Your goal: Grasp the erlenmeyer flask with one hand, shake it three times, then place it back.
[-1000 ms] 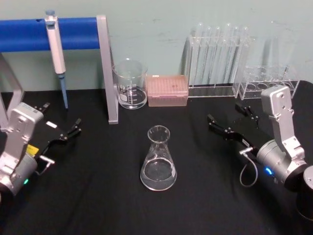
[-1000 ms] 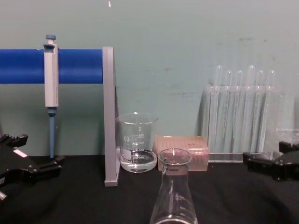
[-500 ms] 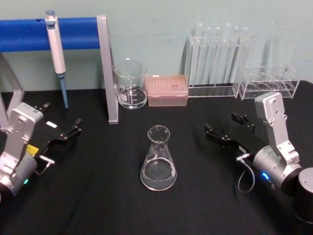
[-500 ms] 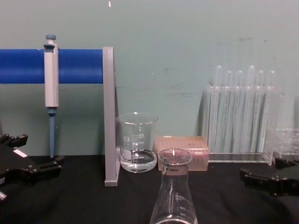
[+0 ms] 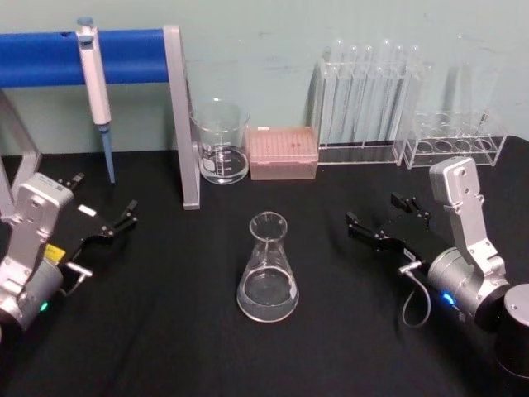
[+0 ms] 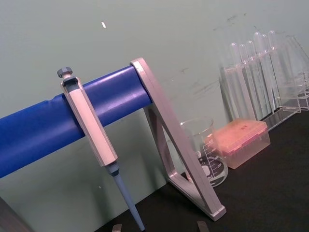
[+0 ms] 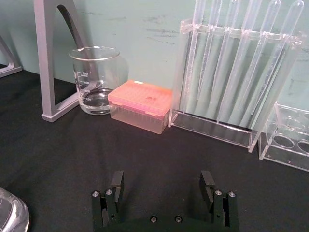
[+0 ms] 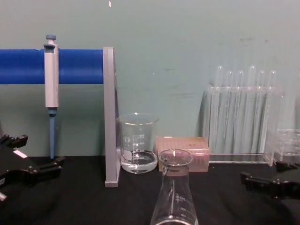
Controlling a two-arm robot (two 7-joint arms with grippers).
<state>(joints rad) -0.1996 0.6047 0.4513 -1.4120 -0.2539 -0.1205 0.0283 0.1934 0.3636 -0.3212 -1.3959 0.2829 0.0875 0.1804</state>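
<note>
Hovering low over the black tabletop (image 5: 165, 331), my right claw (image 5: 376, 219) is gaping wide beside the upright erlenmeyer flask (image 5: 268, 269) at centre; my left claw (image 5: 103, 211) is idling open.

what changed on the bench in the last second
The right gripper, jaws open and empty, came down, ending right of the clear glass conical erlenmeyer flask without touching it. Nothing was grasped or released. The flask and the left gripper, open at the table's left, stayed put.
</note>
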